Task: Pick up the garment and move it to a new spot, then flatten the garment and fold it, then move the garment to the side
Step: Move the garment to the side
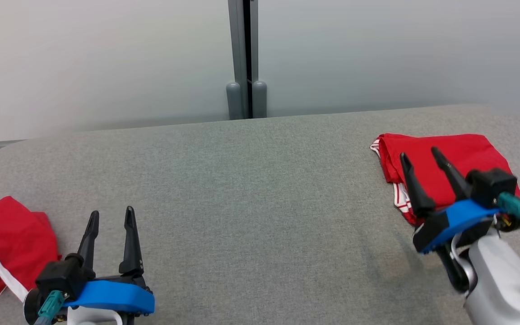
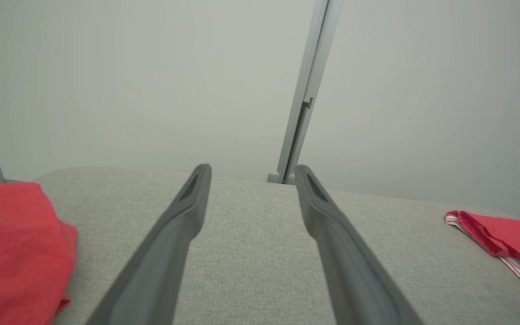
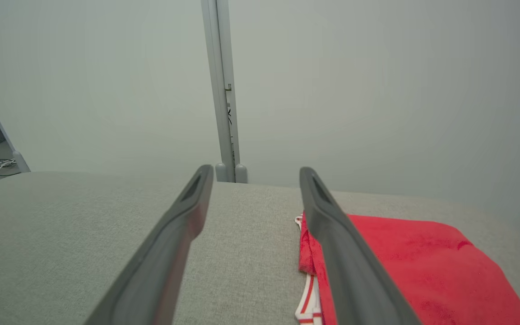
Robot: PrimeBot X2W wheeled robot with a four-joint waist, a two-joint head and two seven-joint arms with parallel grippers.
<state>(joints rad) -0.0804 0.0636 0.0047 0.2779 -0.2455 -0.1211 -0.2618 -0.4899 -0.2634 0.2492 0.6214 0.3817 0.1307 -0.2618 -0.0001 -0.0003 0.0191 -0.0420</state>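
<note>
On nubby grey fabric table [image 1: 251, 189], folded red garment [image 1: 467, 149] (white-striped trim)

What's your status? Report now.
Left end effector, right end effector open, empty. Folded red garment at table right. Second red garment at left. Nothing blocking.

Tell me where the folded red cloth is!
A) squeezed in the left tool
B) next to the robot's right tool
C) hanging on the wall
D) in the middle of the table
B: the folded red cloth lies on the grey table beside the right tool, at the table's right end.
</note>
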